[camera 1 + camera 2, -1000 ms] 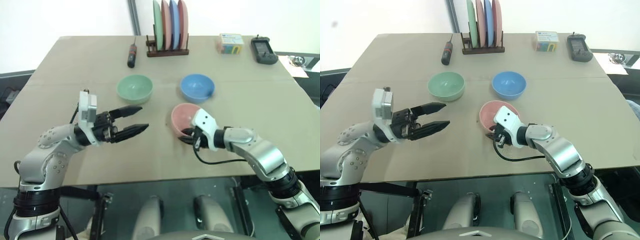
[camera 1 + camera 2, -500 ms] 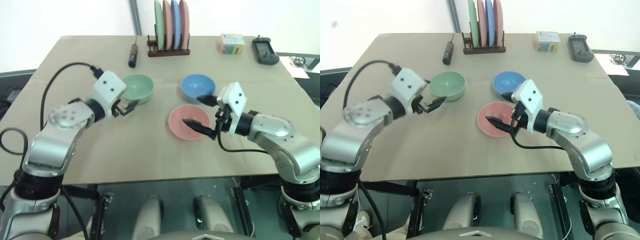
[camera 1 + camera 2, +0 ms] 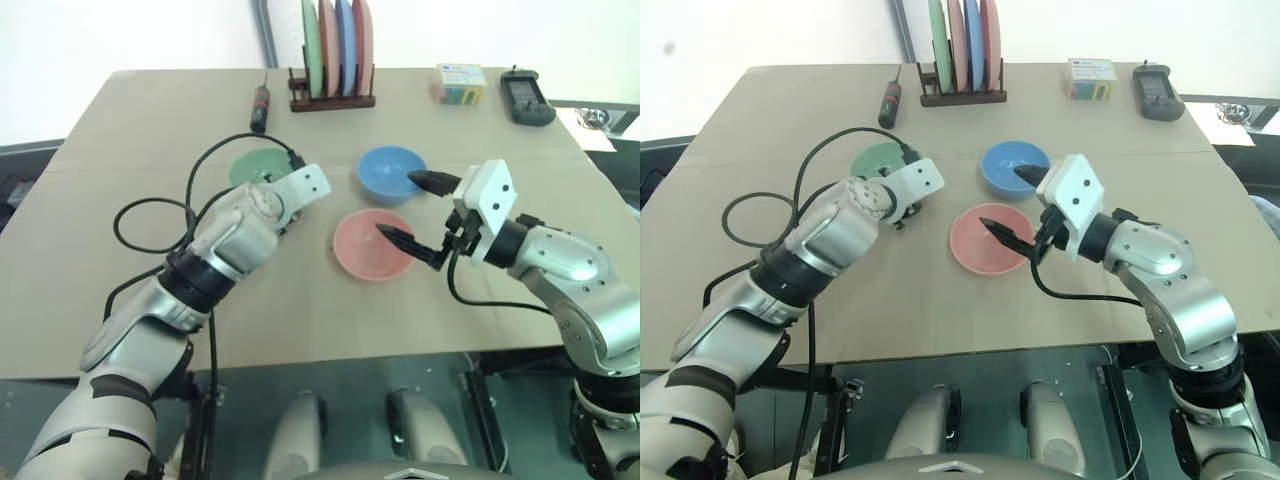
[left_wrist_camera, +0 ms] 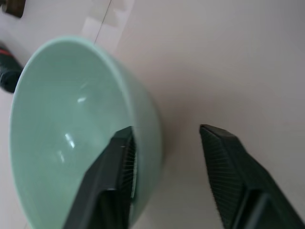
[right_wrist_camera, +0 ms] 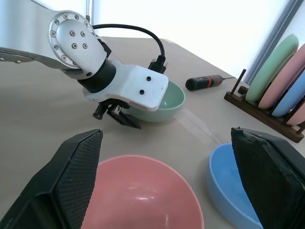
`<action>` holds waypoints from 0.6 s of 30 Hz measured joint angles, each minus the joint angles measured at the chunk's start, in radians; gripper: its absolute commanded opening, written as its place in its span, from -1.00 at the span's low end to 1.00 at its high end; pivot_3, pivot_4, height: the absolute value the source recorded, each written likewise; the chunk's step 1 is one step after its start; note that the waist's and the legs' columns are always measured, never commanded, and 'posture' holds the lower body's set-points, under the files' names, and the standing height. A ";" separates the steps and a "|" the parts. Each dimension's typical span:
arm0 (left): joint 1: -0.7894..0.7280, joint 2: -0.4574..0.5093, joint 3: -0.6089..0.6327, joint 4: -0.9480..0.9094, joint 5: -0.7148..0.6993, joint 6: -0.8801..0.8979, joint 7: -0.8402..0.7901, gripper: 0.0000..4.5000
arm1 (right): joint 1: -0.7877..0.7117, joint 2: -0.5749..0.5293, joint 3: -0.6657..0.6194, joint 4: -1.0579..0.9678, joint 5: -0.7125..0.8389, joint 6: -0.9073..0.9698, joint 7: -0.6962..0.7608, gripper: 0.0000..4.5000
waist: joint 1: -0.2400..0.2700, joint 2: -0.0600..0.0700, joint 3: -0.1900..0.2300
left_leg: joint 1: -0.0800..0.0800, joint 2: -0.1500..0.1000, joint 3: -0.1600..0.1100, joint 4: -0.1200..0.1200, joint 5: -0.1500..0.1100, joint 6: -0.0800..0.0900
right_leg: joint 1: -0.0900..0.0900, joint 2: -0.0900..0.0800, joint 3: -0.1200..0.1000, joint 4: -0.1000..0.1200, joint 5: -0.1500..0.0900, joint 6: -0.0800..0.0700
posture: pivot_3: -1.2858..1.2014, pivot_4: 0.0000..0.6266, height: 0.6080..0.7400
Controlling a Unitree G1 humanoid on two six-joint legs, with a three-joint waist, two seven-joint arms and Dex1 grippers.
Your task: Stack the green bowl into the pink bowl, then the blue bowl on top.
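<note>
The green bowl point(image 4: 71, 129) stands upright on the table's left half. My left gripper point(image 4: 167, 130) straddles its near rim, one finger inside against the wall and the other outside with a gap to it, and it is closing. The pink bowl point(image 3: 368, 245) sits flat in the middle, and the blue bowl point(image 3: 388, 172) stands just behind it. My right gripper point(image 3: 412, 208) hovers wide open above the right side of those two bowls, holding nothing. In the right wrist view the pink bowl point(image 5: 138, 191) and the blue bowl point(image 5: 228, 186) lie below its fingers.
At the back edge stand a wooden rack of plates point(image 3: 335, 60), a screwdriver point(image 3: 260, 108), a small colourful box point(image 3: 460, 85) and a black device point(image 3: 527, 98). A black cable point(image 3: 160, 215) loops over my left arm.
My left arm swung forward, rolled its wrist and brought narrowing fingers over the green bowl's rim. My right gripper let go of the tilted pink bowl, which now lies flat, then rose and opened wide.
</note>
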 measured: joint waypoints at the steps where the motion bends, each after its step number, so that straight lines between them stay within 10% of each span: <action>1: 0.000 0.000 0.000 0.010 0.007 -0.008 -0.001 -0.82 | 0.003 -0.003 -0.004 -0.004 0.002 0.000 -0.001 1.00 | 0.000 0.000 0.000 | 0.000 0.000 0.000 0.000 0.000 0.000 | 0.000 0.000 0.000 0.000 0.000 0.000 | 0.03 -0.52 1.00; 11: 0.017 0.010 0.078 -0.011 0.026 -0.071 -0.061 -0.99 | 0.036 -0.032 -0.027 -0.012 0.007 -0.017 -0.011 1.00 | 0.002 0.000 0.000 | -0.001 0.000 0.000 0.001 0.000 0.000 | 0.000 0.000 0.000 0.000 0.000 0.000 | 0.03 -0.52 1.00; 18: 0.217 0.114 0.316 -0.334 -0.290 -0.395 -0.440 -0.99 | 0.251 -0.068 -0.228 -0.036 0.069 -0.142 0.062 1.00 | 0.012 0.000 0.000 | -0.005 0.000 0.000 0.001 0.000 0.000 | -0.003 -0.002 -0.001 -0.001 0.000 0.000 | 0.03 -0.52 1.00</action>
